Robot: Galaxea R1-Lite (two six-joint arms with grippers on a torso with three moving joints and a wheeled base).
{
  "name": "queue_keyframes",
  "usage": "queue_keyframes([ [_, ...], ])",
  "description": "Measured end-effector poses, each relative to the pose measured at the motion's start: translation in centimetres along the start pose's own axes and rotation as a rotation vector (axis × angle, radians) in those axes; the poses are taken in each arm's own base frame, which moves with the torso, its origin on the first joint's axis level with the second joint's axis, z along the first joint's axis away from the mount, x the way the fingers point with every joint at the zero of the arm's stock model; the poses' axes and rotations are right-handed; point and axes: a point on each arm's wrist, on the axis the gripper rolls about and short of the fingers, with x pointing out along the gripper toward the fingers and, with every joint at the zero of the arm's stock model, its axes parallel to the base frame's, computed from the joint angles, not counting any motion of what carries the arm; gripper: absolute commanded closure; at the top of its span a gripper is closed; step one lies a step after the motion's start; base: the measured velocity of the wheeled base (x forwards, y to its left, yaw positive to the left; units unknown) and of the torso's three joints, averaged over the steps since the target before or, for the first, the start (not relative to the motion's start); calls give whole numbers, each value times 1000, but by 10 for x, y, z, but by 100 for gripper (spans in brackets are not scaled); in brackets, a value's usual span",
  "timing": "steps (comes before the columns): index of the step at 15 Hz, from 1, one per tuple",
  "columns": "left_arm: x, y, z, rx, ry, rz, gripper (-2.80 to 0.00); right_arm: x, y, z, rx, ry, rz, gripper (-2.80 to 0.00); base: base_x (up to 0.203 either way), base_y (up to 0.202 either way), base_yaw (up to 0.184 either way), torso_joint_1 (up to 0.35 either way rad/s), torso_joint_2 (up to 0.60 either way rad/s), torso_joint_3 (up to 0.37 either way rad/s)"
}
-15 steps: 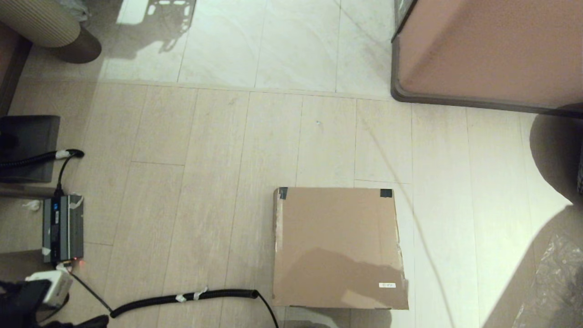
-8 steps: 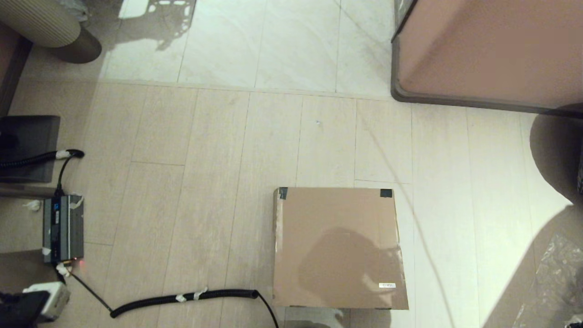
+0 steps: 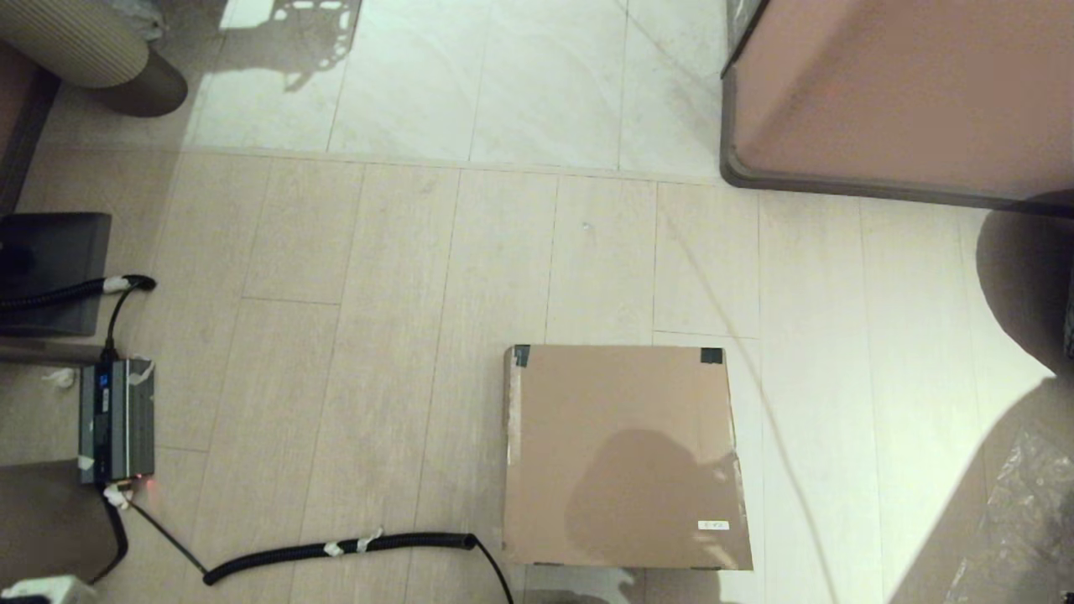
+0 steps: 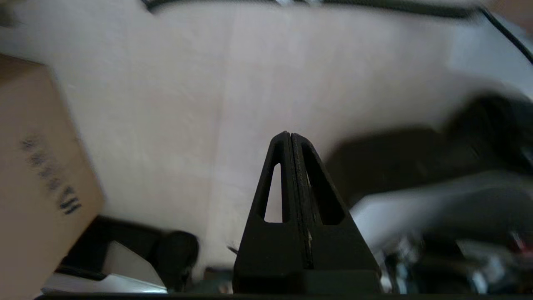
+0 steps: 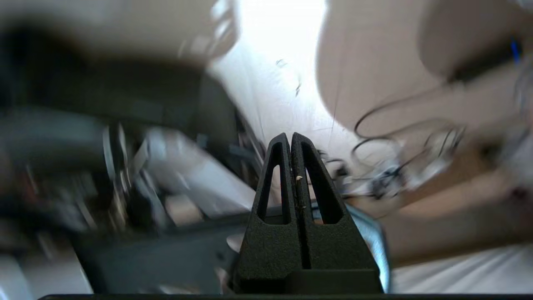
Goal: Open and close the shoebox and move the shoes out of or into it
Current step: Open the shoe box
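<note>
The brown cardboard shoebox (image 3: 623,457) lies closed on the floor, lower centre in the head view, with dark tape on its two far lid corners and a small white label near its front right. A side of the shoebox (image 4: 37,179) shows in the left wrist view. The shoes are hidden. My left gripper (image 4: 290,134) is shut on nothing, away from the box. My right gripper (image 5: 290,135) is shut and empty too, over cables. Neither gripper shows in the head view.
A coiled black cable (image 3: 336,549) runs along the floor left of the box to a grey power unit (image 3: 116,419). A large pinkish-brown cabinet (image 3: 906,92) stands at the far right. A ribbed round base (image 3: 84,46) sits far left.
The left arm's white and black part at the lower left has dropped almost out of the head view. The shadow on the box lid has shifted. The box has not moved.
</note>
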Motion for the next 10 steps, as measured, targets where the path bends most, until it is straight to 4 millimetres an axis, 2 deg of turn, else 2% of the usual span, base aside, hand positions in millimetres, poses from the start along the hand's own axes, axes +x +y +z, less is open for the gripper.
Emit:
queue_keyframes([
  [2,-12,0,-14,22,64,-86,0,-3,-1,-2,74,-34,-26,0,0,0,0,0,0,0],
  [6,-22,1,-24,129,31,-149,0,3,5,-1,-173,49,109,0,0,0,0,0,0,0],
  [10,-26,1,-26,193,-14,-168,0,12,10,1,-100,153,194,0,0,0,0,0,0,0],
])
